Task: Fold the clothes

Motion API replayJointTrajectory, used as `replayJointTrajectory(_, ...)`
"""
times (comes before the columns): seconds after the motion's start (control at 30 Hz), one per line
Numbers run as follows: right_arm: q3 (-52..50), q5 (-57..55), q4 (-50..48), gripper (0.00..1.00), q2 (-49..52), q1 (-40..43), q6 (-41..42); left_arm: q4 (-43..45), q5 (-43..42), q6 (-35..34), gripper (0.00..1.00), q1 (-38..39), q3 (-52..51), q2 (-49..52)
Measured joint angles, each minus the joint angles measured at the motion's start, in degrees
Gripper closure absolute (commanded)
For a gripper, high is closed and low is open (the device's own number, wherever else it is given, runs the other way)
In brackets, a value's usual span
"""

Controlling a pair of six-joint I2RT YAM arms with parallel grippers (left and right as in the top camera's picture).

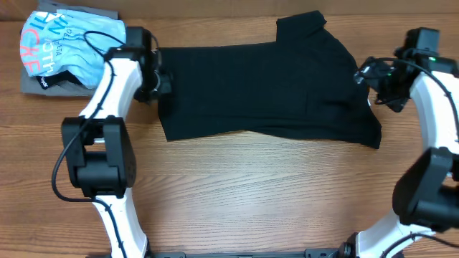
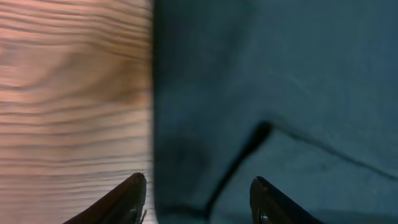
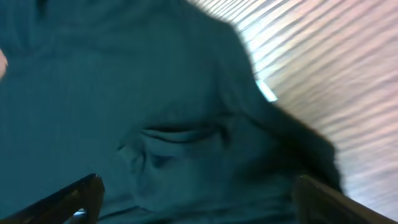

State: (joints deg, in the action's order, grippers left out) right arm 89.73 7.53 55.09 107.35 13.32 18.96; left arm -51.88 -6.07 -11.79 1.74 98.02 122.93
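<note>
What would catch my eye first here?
A plain black short-sleeved T-shirt of soft fabric lies spread across the far middle of the wooden table. The white-and-black left arm and right arm flank its two ends, jaws open. At the far left corner, a light blue lettered shirt rests on a grey folded garment.

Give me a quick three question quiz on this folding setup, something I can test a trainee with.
1. True or false: the black T-shirt lies on the table, with no part lifted.
2. What sits at the far corner by the left arm? A) a light blue shirt on a grey garment; B) a towel; C) a cap.
3. Fill in: the left gripper and the right gripper are both ___.
Key: 1 true; 2 A; 3 open.
</note>
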Motion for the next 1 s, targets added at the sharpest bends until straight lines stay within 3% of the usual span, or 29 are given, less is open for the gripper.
replayJointTrajectory(0.47, -0.02, 1.27, -1.49, 0.0, 7.21, -5.31, -0.81, 11.21, -4.76, 5.81, 0.34, 1.95, -0.81, 0.0)
replayJointTrajectory(1.0, -0.02, 1.27, -1.51, 0.0, 7.3, -5.33, -1.01, 11.26, -12.87, 15.26, 0.32, 2.05, -0.81, 3.54)
